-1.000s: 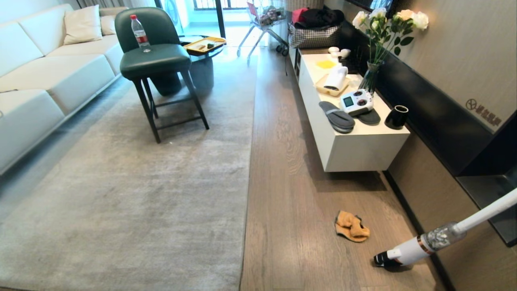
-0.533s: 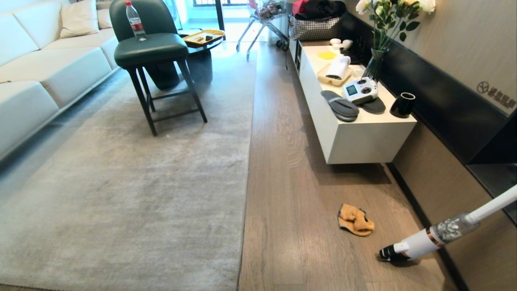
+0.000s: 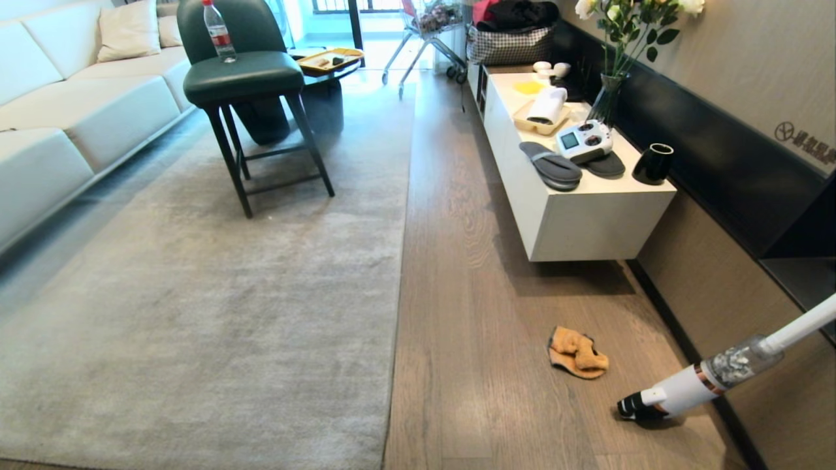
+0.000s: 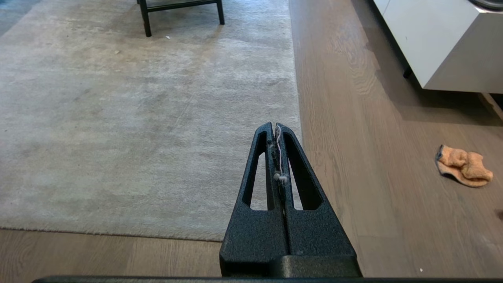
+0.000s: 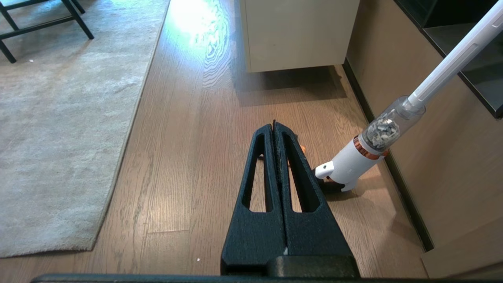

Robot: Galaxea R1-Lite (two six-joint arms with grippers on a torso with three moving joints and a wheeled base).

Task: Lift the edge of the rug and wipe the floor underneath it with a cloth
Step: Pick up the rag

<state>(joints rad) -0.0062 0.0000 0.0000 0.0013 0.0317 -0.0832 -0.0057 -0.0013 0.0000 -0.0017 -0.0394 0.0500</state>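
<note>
Head view: rug edge flat on floor, cloth well right; left tool and right tool pressed together (empty) — reaching risks knocking the nearby vacuum.

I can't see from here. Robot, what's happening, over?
Left gripper and right gripper shut, empty. Rug edge flat on floor, cloth lying loose. Vacuum near cloth.
</note>
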